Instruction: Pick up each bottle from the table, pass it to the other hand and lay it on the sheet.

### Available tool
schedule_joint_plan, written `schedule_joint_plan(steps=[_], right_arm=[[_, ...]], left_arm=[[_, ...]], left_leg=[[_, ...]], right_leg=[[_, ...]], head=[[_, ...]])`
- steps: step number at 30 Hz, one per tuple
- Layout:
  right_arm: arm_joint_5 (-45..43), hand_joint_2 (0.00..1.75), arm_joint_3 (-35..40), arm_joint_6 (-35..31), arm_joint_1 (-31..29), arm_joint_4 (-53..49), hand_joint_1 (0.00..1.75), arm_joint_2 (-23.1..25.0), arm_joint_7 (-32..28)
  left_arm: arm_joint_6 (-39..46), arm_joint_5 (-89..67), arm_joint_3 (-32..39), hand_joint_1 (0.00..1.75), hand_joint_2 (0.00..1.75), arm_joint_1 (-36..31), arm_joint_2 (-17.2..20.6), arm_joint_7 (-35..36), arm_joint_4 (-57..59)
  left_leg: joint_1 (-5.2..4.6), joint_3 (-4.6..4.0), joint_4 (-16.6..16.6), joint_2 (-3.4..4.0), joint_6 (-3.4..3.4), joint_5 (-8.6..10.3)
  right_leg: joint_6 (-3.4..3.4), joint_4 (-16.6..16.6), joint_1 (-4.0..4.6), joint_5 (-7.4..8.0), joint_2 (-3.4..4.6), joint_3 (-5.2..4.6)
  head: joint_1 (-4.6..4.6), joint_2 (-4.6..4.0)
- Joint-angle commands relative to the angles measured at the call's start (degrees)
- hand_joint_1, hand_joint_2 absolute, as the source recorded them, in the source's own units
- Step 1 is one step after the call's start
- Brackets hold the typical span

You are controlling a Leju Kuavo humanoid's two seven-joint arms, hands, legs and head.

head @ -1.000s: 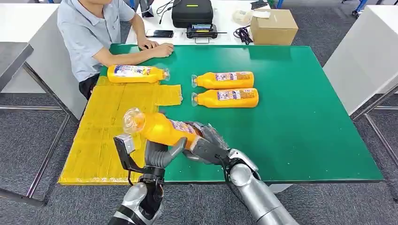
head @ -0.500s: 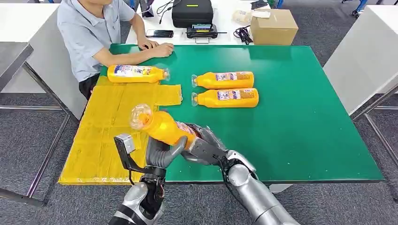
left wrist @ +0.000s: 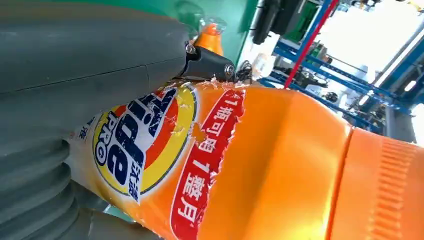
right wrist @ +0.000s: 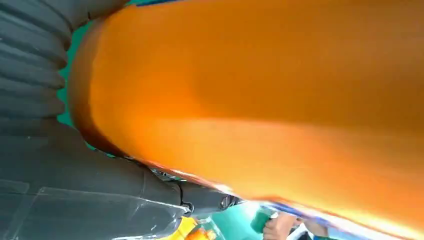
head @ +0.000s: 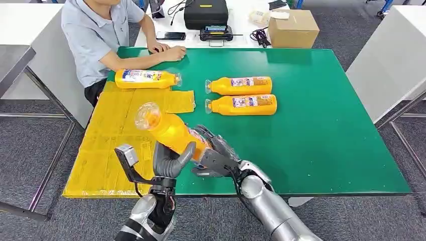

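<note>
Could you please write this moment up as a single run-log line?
phase: handover | held bottle: gripped by right hand and left hand, tilted over table edge | yellow sheet: one bottle | green table: two bottles waiting

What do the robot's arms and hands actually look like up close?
Both arms are rounded, shiny silver shells with thin black cables running along them. The left hand and right hand are grey, with thick grey thumbs, darker fingers and ribbed grey covers. A small grey box sits on a black bracket at the left wrist.

This looks like a robotics lab or test room. A green-topped table point(head: 321, 125) stands on grey carpet point(head: 30, 145) among plain white tables, one of them holding a black equipment case point(head: 205, 12), cables point(head: 260, 36), a phone point(head: 170, 35) and a cardboard box point(head: 293, 27). A person point(head: 100, 35) sits at the table's far corner, and blue metal racking point(left wrist: 320, 75) shows in the left wrist view.
</note>
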Motion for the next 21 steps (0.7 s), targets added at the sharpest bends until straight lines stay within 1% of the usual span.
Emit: schedule_joint_plan(steps=[1, 7, 13, 16, 18, 19, 21], right_arm=[[0.03, 1.75, 0.92, -0.38, -2.60, 5.66, 0.00, 0.52, 0.25], [-0.04, 1.75, 0.45, -0.64, -1.85, 5.39, 0.00, 0.31, 0.23], [-0.04, 1.75, 0.45, -0.64, -1.85, 5.39, 0.00, 0.31, 0.23], [-0.19, 1.75, -0.44, -1.07, -1.28, 5.40, 0.00, 0.13, 0.12], [-0.37, 1.75, -1.74, -1.81, 0.03, 4.44, 0.00, -0.42, -0.16], [-0.24, 1.75, -2.16, -1.97, 0.66, 3.75, 0.00, -0.95, -0.40], [0.48, 1.75, -3.76, -2.07, 2.14, 2.42, 0.00, -1.88, -1.27]], left_arm=[[-0.15, 0.09, -1.29, 1.75, 1.75, -1.70, 1.84, 0.19, -0.96], [0.02, -0.07, -1.55, 1.75, 1.75, -1.61, 2.01, 0.72, -0.86], [0.02, -0.07, -1.55, 1.75, 1.75, -1.61, 2.01, 0.72, -0.86], [2.88, -2.64, -1.77, 1.75, 1.75, -2.08, 2.35, 0.30, -0.49], [10.08, -13.51, -3.95, 1.75, 1.75, -3.33, 3.85, -1.57, 0.66], [15.50, -23.35, -6.19, 1.75, 1.75, -4.43, 5.07, -0.42, 2.29], [21.16, -42.60, -4.59, 1.75, 1.75, -4.94, 5.49, 4.75, 5.81]], left_leg=[[0.10, 0.20, 0.00, 0.10, -0.15, -0.09], [0.04, 0.10, -0.02, 0.03, -0.08, -0.03], [0.10, 0.23, 0.01, 0.09, -0.16, -0.10], [0.07, 0.12, -0.01, 0.03, -0.11, -0.05], [0.09, 0.18, -0.03, 0.00, -0.13, -0.05], [0.10, 0.23, -0.03, -0.03, -0.15, -0.07], [0.06, 0.17, -0.06, -0.15, -0.10, 0.00]], right_leg=[[-0.18, -0.02, 0.11, -0.06, 0.06, 0.19], [-0.09, -0.02, 0.04, -0.02, 0.01, 0.08], [-0.19, -0.03, 0.12, -0.07, 0.04, 0.22], [-0.13, -0.02, 0.08, -0.04, 0.00, 0.11], [-0.15, -0.06, 0.10, -0.05, -0.04, 0.19], [-0.18, -0.06, 0.11, -0.07, -0.07, 0.25], [-0.12, -0.08, 0.07, -0.06, -0.19, 0.20]], head=[[0.00, 0.00], [0.00, 0.00], [0.00, 0.00], [0.00, 0.00], [0.00, 0.00], [0.02, 0.00], [0.02, 0.00]])
